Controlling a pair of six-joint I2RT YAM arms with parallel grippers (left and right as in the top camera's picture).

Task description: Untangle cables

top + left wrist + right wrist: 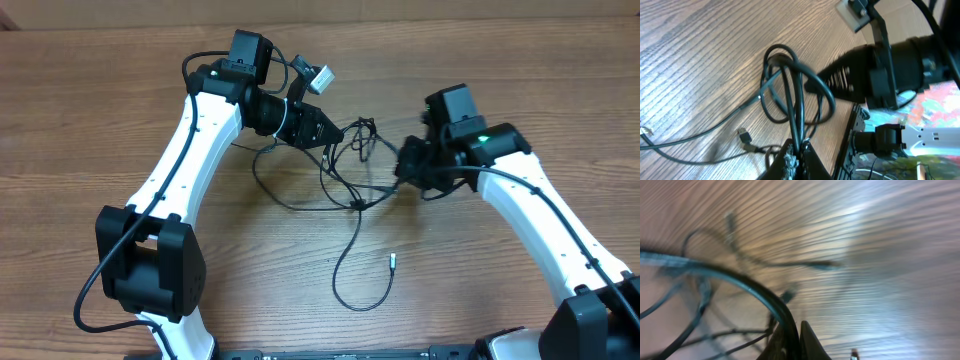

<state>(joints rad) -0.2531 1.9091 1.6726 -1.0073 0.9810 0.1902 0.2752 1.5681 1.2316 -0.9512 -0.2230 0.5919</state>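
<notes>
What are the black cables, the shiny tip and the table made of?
The cables are probably rubbery plastic, smooth and slightly glossy; they bend in loops. The tip looks like silvery metal, but it is too small to be sure. The table is wood or wood-look laminate: brown grain lines, soft sheen.

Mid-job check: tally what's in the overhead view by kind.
arms: 2, left arm and right arm
cable tangle: 1, cords inside can't be counted
silver plug tip, clear of the tangle: 1
total: 4
</notes>
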